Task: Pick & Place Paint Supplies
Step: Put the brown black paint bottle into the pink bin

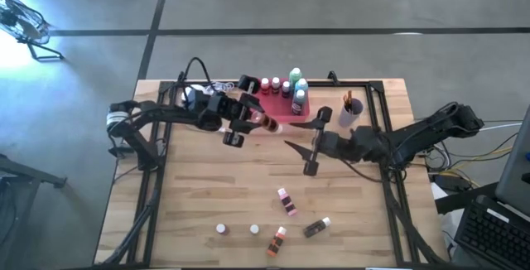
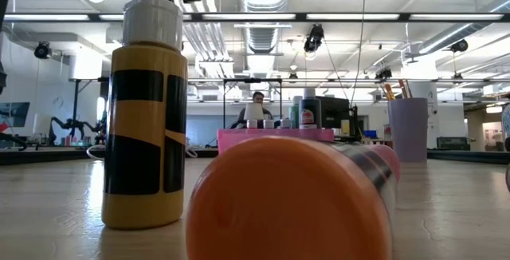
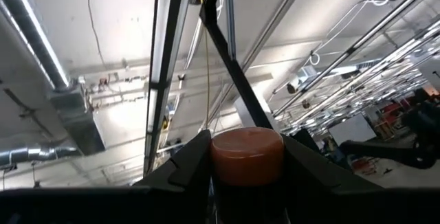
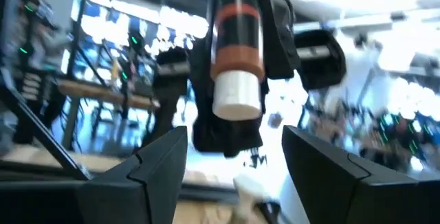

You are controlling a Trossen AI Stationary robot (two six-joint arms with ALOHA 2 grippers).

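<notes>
My left gripper (image 1: 251, 121) hangs over the table's middle, just near of the pink tray (image 1: 273, 109), shut on a small orange-brown bottle (image 1: 265, 122) with black bands. The bottle's white cap (image 1: 277, 126) points toward my right gripper (image 1: 291, 134), which is open a little to the right of the cap. In the right wrist view the capped bottle (image 4: 236, 52) shows beyond the spread fingers (image 4: 148, 162). More small bottles (image 1: 276, 84) and the larger green and blue ones (image 1: 298, 88) stand upright in the tray. Brushes stick out of a cup (image 1: 351, 111). My left gripper pinches the bottle's body (image 3: 246, 159) between its two fingers (image 3: 189, 159), one on each side. The bottle is lifted clear of the table and tilts steeply, its cap end (image 4: 237, 97) sticking down and out toward the table's right.
Several small bottles lie or stand near the table's near edge: pink (image 1: 286, 200), brown (image 1: 317, 227), orange (image 1: 277, 238), two showing white caps (image 1: 221, 229). A yellow bottle (image 2: 143, 116) and an orange one on its side (image 2: 287, 204) sit close to the low camera. A dark frame rail (image 1: 383, 137) borders the table.
</notes>
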